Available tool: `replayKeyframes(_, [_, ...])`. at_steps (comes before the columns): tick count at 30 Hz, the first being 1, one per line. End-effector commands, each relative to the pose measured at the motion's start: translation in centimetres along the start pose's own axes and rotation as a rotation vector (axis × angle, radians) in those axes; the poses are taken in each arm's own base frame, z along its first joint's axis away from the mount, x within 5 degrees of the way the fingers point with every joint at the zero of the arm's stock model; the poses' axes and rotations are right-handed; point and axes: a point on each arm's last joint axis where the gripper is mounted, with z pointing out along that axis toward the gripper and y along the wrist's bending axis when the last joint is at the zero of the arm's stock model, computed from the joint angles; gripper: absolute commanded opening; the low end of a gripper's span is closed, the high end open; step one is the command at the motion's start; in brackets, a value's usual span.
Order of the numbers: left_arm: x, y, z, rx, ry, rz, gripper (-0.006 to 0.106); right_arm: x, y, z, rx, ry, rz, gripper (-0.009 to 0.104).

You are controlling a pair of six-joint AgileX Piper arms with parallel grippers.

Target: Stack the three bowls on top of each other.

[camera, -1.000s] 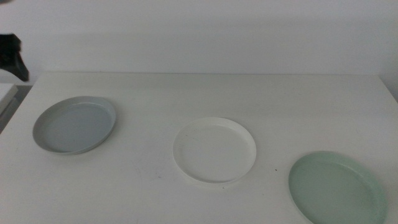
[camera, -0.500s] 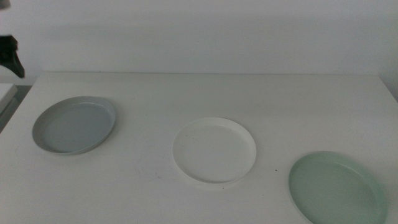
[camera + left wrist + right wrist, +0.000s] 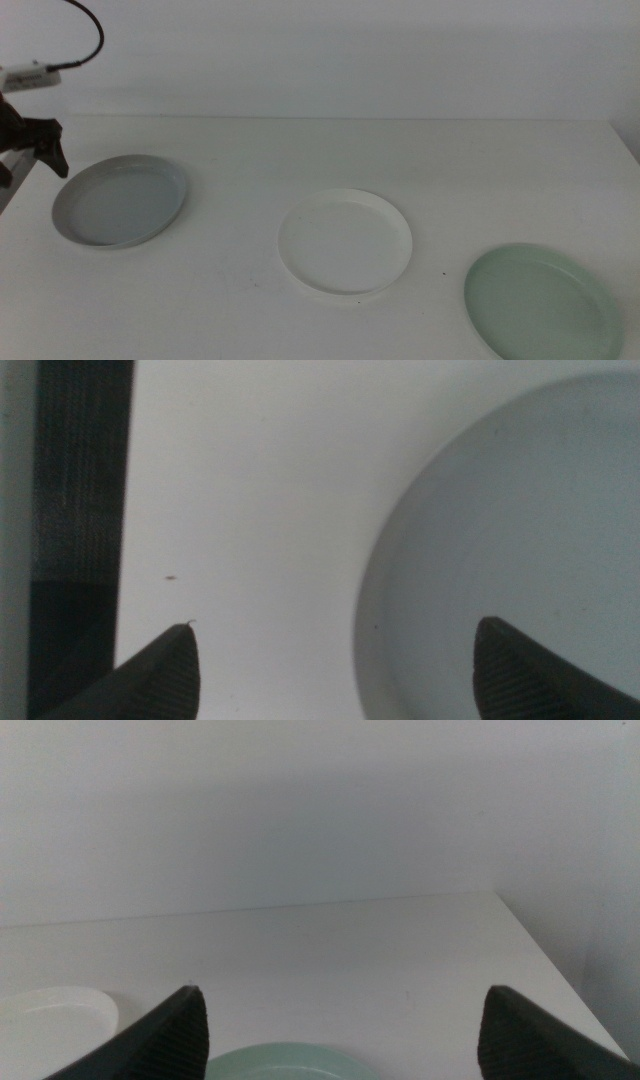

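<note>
Three bowls lie apart on the white table. The grey-blue bowl (image 3: 121, 200) is at the left, the white bowl (image 3: 345, 240) in the middle, the mint green bowl (image 3: 541, 300) at the front right. My left gripper (image 3: 35, 150) is open and hangs over the grey-blue bowl's left rim. In the left wrist view one jaw stands over the bowl (image 3: 520, 530) and the other over bare table, with the left gripper (image 3: 335, 660) holding nothing. My right gripper (image 3: 340, 1020) is open, out of the middle view, pointing level toward the back wall, with the green bowl's edge in its view; the white bowl's edge (image 3: 55, 1010) shows too.
The table's left edge (image 3: 120, 510) lies close to the left gripper, with a dark drop beyond it. A white wall (image 3: 330, 50) stands behind the table. A cable (image 3: 90, 35) loops above the left arm.
The left gripper has come in from the far left edge, moving right and down to the grey-blue bowl's left rim. The bowls have not moved.
</note>
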Motion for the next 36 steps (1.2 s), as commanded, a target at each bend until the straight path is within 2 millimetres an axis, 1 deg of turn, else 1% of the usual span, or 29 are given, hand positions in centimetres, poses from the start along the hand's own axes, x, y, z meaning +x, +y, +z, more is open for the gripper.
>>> replayKeyframes(1, [-0.2, 0.0, 0.4, 0.020, 0.001, 0.023, 0.094, 0.0, 0.0, 0.0, 0.004, -0.013, -0.008, 0.080])
replayKeyframes(6, [-0.2, -0.4, 1.9, 0.068, 0.019, 0.058, 0.094, 0.0, 0.0, 0.0, 0.004, -0.013, -0.008, 0.080])
replayKeyframes(13, [-0.4, -0.5, 3.5, 0.038, 0.042, 0.080, 0.093, 0.0, 0.0, 0.0, 0.004, -0.013, -0.008, 0.080])
replayKeyframes(16, [-0.6, -0.7, 4.1, 0.034, 0.031, 0.084, 0.090, 0.0, 0.0, 0.0, 0.004, -0.013, -0.008, 0.080])
replayKeyframes(19, [-0.6, -0.8, 4.9, 0.037, 0.040, 0.086, 0.083, 0.0, 0.0, 0.0, 0.004, -0.013, -0.008, 0.080])
replayKeyframes(22, [-0.5, -0.8, 5.4, 0.041, 0.055, 0.086, 0.072, 0.0, 0.0, 0.0, 0.004, -0.013, -0.008, 0.080])
replayKeyframes(25, [-0.5, -0.9, 5.6, 0.044, 0.060, 0.084, 0.056, 0.0, 0.0, 0.0, 0.004, -0.013, -0.008, 0.080])
replayKeyframes(28, [-0.5, -0.9, 5.6, 0.047, 0.062, 0.083, 0.035, 0.0, 0.0, 0.0, 0.004, -0.013, -0.008, 0.080])
replayKeyframes(32, [-0.3, -1.1, 5.5, 0.062, 0.082, 0.073, 0.001, 0.0, 0.0, 0.0, 0.004, -0.013, -0.008, 0.080])
replayKeyframes(33, [-0.2, -1.2, 5.1, 0.070, 0.089, 0.070, -0.002, 0.0, 0.0, 0.0, 0.004, -0.013, -0.008, 0.080])
replayKeyframes(36, [-0.1, -1.5, 3.2, 0.062, 0.059, 0.078, -0.002, 0.0, 0.0, 0.0, 0.004, -0.013, -0.008, 0.080])
